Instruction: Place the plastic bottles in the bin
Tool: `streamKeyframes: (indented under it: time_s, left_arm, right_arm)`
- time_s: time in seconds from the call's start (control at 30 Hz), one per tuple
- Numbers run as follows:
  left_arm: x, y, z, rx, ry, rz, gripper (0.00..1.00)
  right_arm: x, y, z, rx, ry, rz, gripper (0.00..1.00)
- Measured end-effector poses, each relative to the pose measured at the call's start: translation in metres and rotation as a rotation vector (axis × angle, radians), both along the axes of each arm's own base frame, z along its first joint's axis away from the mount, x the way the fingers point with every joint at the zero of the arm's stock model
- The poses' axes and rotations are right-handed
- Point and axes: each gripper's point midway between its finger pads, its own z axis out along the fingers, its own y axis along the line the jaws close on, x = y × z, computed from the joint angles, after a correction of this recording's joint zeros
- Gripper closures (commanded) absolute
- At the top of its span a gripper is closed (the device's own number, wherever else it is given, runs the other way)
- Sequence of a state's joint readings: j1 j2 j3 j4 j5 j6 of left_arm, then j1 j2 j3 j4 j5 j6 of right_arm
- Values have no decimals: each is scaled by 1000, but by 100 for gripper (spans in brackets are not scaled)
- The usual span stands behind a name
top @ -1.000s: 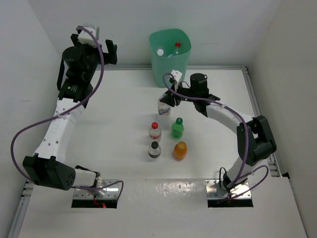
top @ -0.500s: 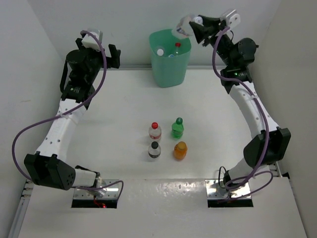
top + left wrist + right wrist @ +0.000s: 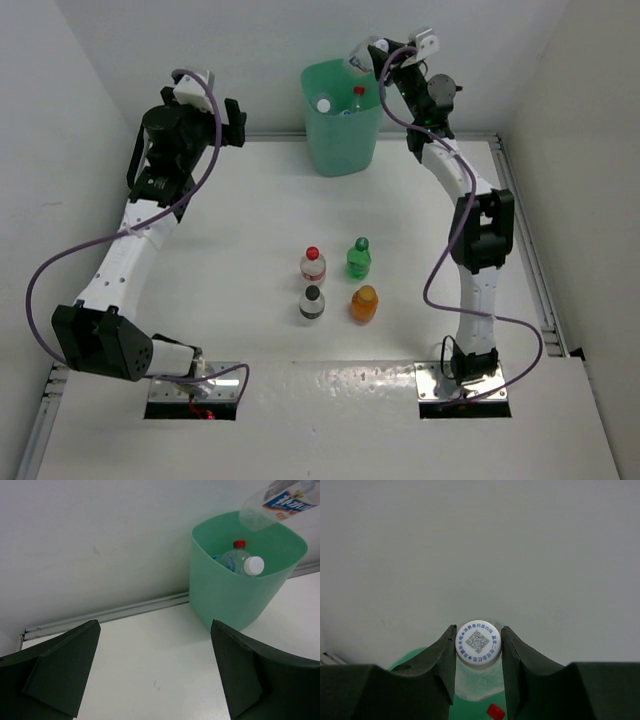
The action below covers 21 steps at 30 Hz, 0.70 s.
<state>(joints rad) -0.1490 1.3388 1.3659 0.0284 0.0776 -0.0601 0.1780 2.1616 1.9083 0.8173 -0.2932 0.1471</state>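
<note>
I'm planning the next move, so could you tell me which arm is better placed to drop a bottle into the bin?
Right. The right gripper is shut on a clear bottle held above the rim of the bin; the left gripper is open, empty and off to one side.

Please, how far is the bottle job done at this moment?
Done: a white-capped clear plastic bottle and a red-capped one lie in the mint-green plastic bin. In hand: the right end effector holds a clear labelled bottle over the bin. Left: four on the white table: a red-capped clear bottle, a black-capped clear bottle, a green bottle, an orange bottle.
</note>
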Motion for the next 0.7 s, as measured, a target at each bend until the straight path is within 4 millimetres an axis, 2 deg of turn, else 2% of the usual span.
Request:
streamKeyframes:
  time_s: [0.03,0.07,0.1,0.17,0.23,0.33,0.4,0.47,0.57,0.7]
  left_arm:
    - [0,0,-5,4,11,0,0]
    - [0,0,-9,10,22,0,0]
    - [-1,0,-15,19,38,-1,0]
    - [-3,1,-26,42,69,-11,0]
    - [-7,0,-34,59,99,-40,0]
    - [-16,3,-43,66,129,-113,1]
    - [-29,3,-53,79,152,-189,3]
    - [-49,-2,-67,106,178,-287,3]
    - [-87,-31,-86,168,205,-478,3]
    - [-137,-81,-112,246,208,-723,4]
  right_arm:
    - [10,1,-13,1,22,-3,49]
    - [18,1,-26,3,48,-3,32]
    - [26,1,-38,6,73,-4,25]
    - [35,1,-52,8,113,-4,19]
    - [39,0,-54,8,134,-2,18]
    - [35,-4,-39,11,121,6,18]
    - [25,-7,-27,16,122,19,18]
    - [4,-16,-14,32,156,48,18]
    - [-47,-39,11,43,198,85,18]
    - [-135,-72,42,9,200,104,18]
